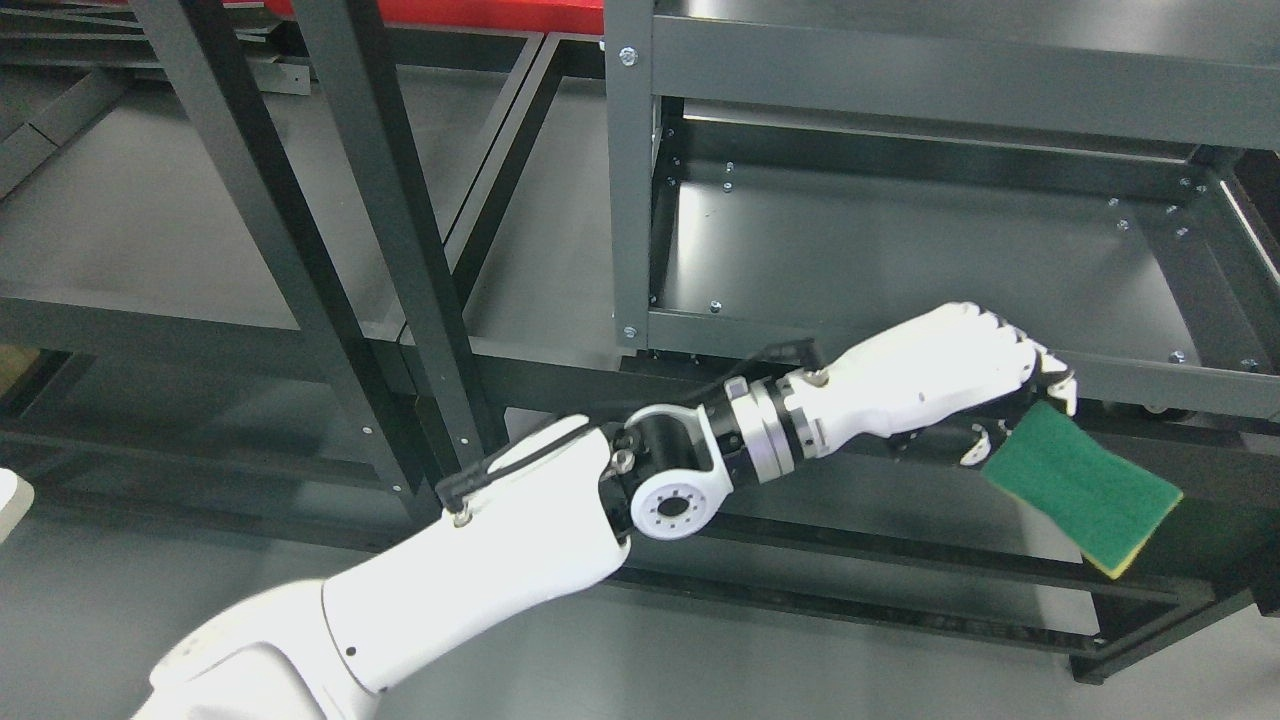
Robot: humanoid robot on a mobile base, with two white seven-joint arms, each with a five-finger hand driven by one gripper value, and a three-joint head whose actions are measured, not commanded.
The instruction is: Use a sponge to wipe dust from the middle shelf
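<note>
I see the sponge [1085, 487], green scrub face up w/ a yellow layer showing at its lower right edge, hanging tilted in front of the rack's lower rails, below and outside the middle shelf [900, 250]. It is not touching the shelf surface. Shelf front lip [1150, 385] runs just behind the knuckles, between hand and shelf panel. Grey corner post [630, 180] stands left of the opening; two dark slanted uprights [400, 250] cross the view further left, near the forearm. Red panel [440, 12] at top edge. Left hand [960, 370] comes in from lower left, fingers curled, pinching the sponge's upper left corner; the rest of the sponge extends down-right, clear of the palm. Right arm not seen.
</note>
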